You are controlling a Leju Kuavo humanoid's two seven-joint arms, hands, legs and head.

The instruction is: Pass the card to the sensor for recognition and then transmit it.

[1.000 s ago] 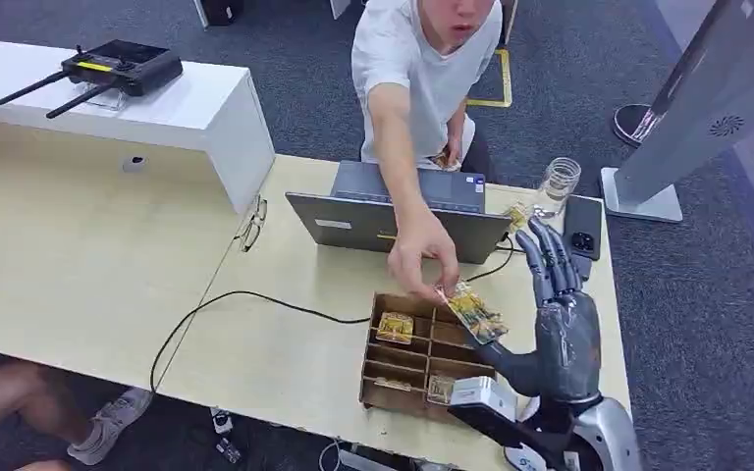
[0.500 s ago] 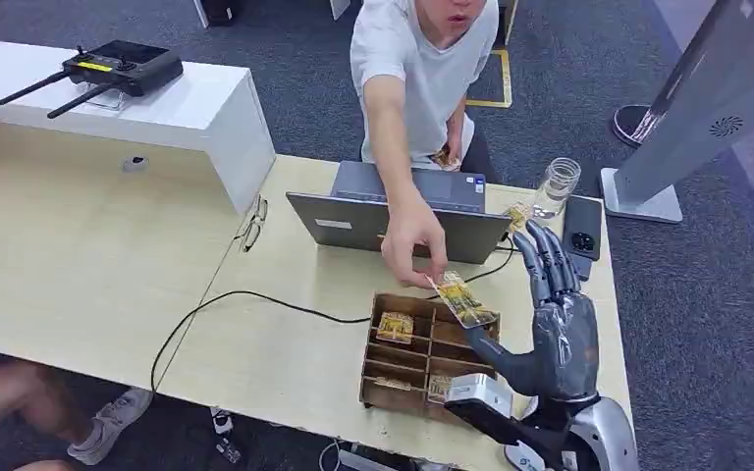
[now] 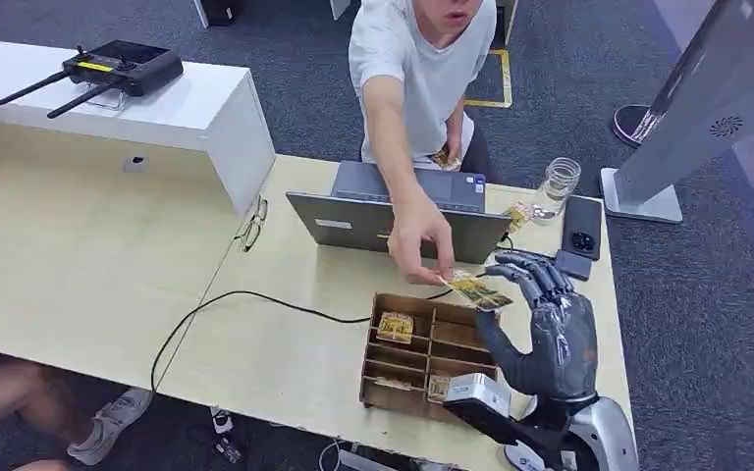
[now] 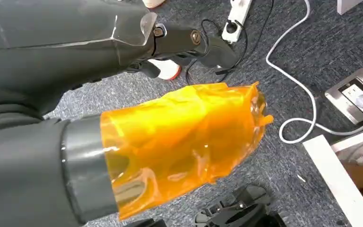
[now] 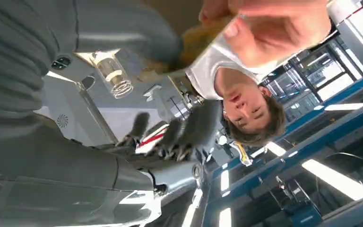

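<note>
A yellow patterned card point(image 3: 478, 291) hangs above the wooden compartment box point(image 3: 385, 365), pinched by a person's hand point(image 3: 419, 242). My right hand point(image 3: 540, 324) stands upright just right of it. Its fingers point(image 3: 522, 271) curl forward over the card's near end and the thumb point(image 3: 493, 339) sits below. In the right wrist view the card point(image 5: 203, 42) lies against the thumb, with a gap to the blurred fingers point(image 5: 189, 127). A white sensor unit point(image 3: 478, 392) sits at the box's near right corner. My left hand point(image 4: 184, 142) hangs over the floor, its thumb wrapped in orange film.
An open laptop point(image 3: 393, 218) stands behind the box, with a glass jar point(image 3: 558, 183) and a phone point(image 3: 583, 226) at the table's far right. A black cable point(image 3: 245, 296) crosses the table. More cards point(image 3: 395, 327) lie in the box. The person leans in from behind the laptop.
My right hand's fingers have gone from pointing straight up to curling forward over the card. The person has shifted the card slightly up and right, and it now lies flatter.
</note>
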